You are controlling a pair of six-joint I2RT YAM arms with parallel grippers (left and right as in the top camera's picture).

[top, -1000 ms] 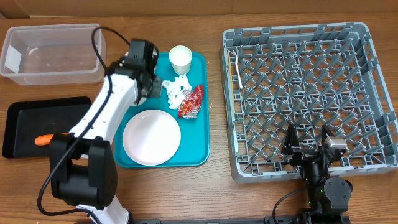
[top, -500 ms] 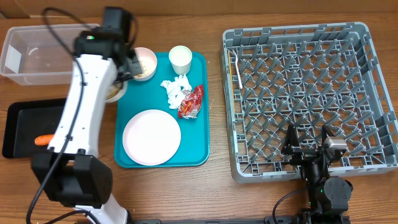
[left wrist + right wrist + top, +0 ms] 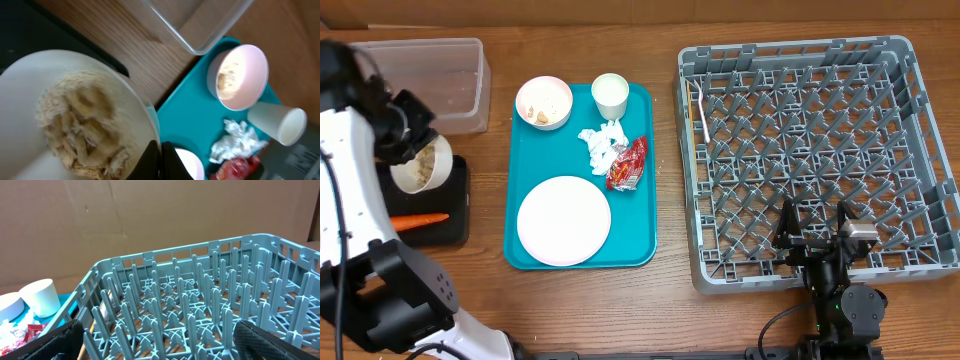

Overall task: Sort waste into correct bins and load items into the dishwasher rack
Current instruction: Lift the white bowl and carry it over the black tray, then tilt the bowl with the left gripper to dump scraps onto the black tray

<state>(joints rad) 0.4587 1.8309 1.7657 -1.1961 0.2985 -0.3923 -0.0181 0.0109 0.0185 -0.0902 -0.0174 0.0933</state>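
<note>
The filled bowl [image 3: 420, 163] is small, round and white, heaped with beige nuts and pale grains (the left wrist view shows them clumped across most of its inside). Its mouth faces up, and being round it has no long axis to speak of. It hangs near the desk's left edge, over the far end of the black tray [image 3: 455, 200]. The left gripper [image 3: 412, 130] has its jaws clamped tight on the bowl's rim. The left arm rises from the near left corner and bends over toward the clear tub [image 3: 470, 60] in the far left corner.

On the black tray lies the carrot stick [image 3: 418, 220], orange and thin, with its long axis nearly parallel to the desk's near edge.

The teal tray [image 3: 630, 240] sits left of the desk's middle. Along its far edge are the pale bowl [image 3: 544, 102], holding a few crumbs, and the cup [image 3: 610, 94], mouth up. The crumpled tissue [image 3: 603, 143] touches the red wrapper [image 3: 628, 163] near the right edge. The plate [image 3: 564, 220] lies flat at the near end.

The grey rack [image 3: 790, 48] fills the desk's right half, with a thin utensil [image 3: 701, 112] along its left wall. The right gripper [image 3: 815, 225] hovers at the rack's near edge with its jaws spread wide and nothing between them.
</note>
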